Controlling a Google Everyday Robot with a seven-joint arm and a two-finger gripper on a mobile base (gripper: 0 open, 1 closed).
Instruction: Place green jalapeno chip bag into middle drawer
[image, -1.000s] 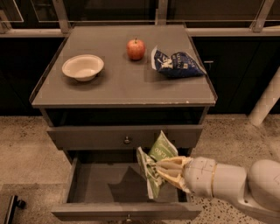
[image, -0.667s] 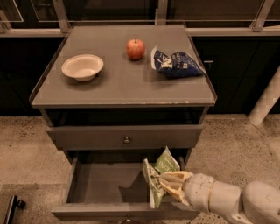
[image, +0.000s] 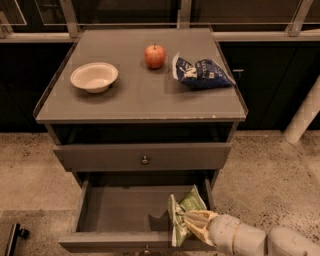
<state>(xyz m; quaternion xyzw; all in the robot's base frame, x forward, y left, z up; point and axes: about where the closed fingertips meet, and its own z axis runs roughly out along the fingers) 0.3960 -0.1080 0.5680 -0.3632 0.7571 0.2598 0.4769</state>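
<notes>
The green jalapeno chip bag (image: 181, 215) is a crumpled green and white bag, held upright above the right front part of the open middle drawer (image: 120, 210). My gripper (image: 197, 226) comes in from the lower right and is shut on the bag's right side. The bag's lower end is down near the drawer's front wall. The drawer is pulled out, with its grey floor showing to the left of the bag.
The closed drawer (image: 144, 157) with a small knob sits one tier above. On the cabinet top stand a white bowl (image: 94, 76), a red apple (image: 155, 56) and a dark blue chip bag (image: 201, 73). Speckled floor surrounds the cabinet.
My gripper has lowered with the green bag, moving down and toward the drawer's front right; the bag now is lower, but still above the drawer.
</notes>
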